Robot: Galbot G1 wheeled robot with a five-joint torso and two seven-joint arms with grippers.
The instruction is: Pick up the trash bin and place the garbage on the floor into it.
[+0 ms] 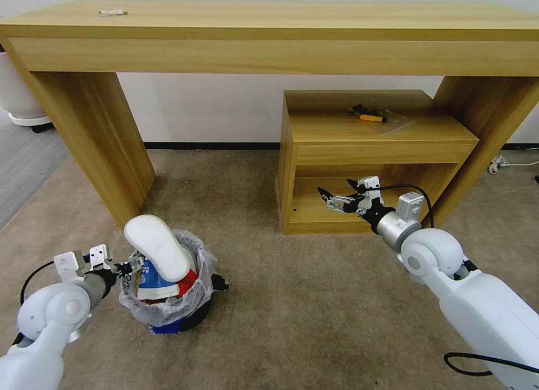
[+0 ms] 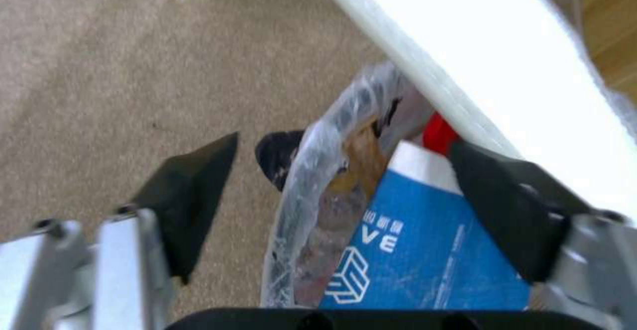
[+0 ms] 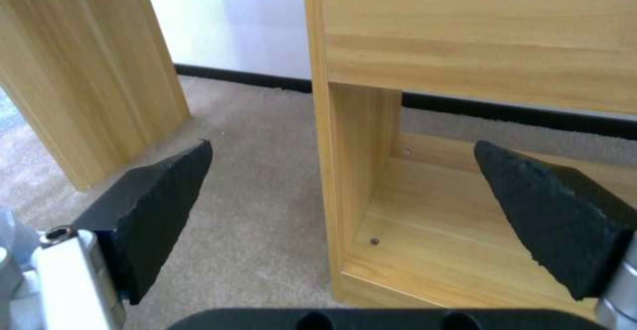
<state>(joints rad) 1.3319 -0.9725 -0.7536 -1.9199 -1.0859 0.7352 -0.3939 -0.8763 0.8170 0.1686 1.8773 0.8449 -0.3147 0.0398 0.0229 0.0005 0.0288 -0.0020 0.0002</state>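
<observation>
Left claw (image 2: 342,170) open astride trash bin (image 1: 168,300) rim; right claw (image 1: 338,195) open before cabinet (image 1: 370,154).

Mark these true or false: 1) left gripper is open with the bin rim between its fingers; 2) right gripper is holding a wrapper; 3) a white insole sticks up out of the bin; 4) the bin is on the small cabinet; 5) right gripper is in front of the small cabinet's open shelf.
1) True. The left gripper is open, its fingers either side of the trash bin rim.
2) False. The right gripper is open and empty.
3) True. The white insole leans out of the top.
4) False. It stands on the floor.
5) True. It hangs before the small cabinet.
</observation>
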